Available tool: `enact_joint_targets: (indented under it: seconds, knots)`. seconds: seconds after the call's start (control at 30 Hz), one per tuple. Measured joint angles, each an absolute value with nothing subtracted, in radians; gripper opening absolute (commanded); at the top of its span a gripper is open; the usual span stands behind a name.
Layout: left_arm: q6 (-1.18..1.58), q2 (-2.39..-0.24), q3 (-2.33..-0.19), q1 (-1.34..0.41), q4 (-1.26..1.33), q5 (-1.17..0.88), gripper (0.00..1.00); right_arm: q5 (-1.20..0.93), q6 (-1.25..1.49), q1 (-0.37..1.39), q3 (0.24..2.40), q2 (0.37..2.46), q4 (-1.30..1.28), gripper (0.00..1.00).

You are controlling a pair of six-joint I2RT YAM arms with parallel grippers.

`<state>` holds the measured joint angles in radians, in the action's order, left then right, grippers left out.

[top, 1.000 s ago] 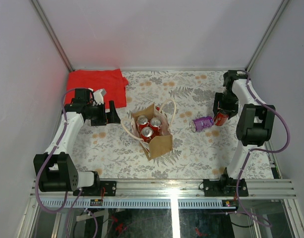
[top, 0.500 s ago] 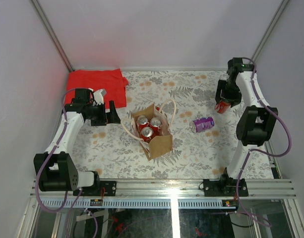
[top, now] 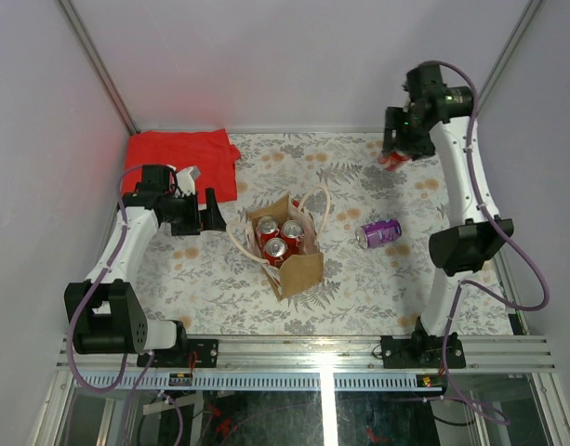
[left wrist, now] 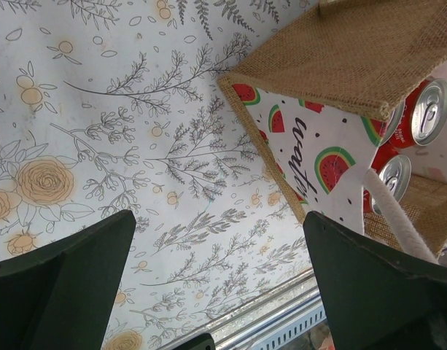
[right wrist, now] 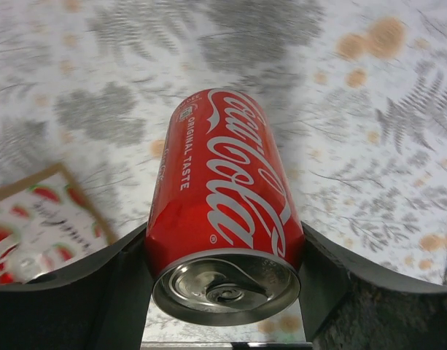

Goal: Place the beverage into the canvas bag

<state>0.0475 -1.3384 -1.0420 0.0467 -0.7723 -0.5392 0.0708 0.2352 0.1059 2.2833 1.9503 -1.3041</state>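
**Operator A:** Where do we locate the beverage?

**Operator B:** We find the red cola can clamped in the right gripper. One dark finger presses on each flank of the can, and its pull-tab end faces the wrist camera. We see the can held up off the table, above its far right area.

**Operator A:** Where do we locate the canvas bag?

**Operator B:** We see the canvas bag standing upright near the middle of the table with its mouth open. Three red cans stand inside it. The held can is well apart from the bag.

**Operator A:** What do we record for the left arm?

**Operator B:** We record the left gripper with its jaws spread wide and nothing between them. It sits just left of the bag, low over the table. In its wrist view we see the bag's burlap wall, a watermelon-print panel, a cream rope handle and two can tops.

**Operator A:** Which other items do we list?

**Operator B:** We note a purple can lying on its side to the right of the bag. We also note a folded red cloth at the far left corner of the table.
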Motion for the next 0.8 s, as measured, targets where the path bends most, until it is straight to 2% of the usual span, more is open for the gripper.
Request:
enact_joint_targets:
  seconds: [0.13,0.27,0.57,0.8]
  knots:
    - [0.047,-1.343,-1.049,0.047,-0.772,-0.539,1.0,0.08,0.266,0.287,2.386,1.944,-1.324,0.0]
    - [0.047,-1.343,-1.049,0.047,-0.772,-0.539,1.0,0.084,0.3,0.474,2.393,1.908,-1.327,0.0]
    - [0.047,-1.343,-1.049,0.047,-0.772,-0.539,1.0,0.118,0.346,0.708,2.391,1.844,-1.319,0.0]
    - [0.047,-1.343,-1.049,0.047,-0.772,-0.539,1.0,0.138,0.376,0.867,2.231,1.836,-1.232,0.0]
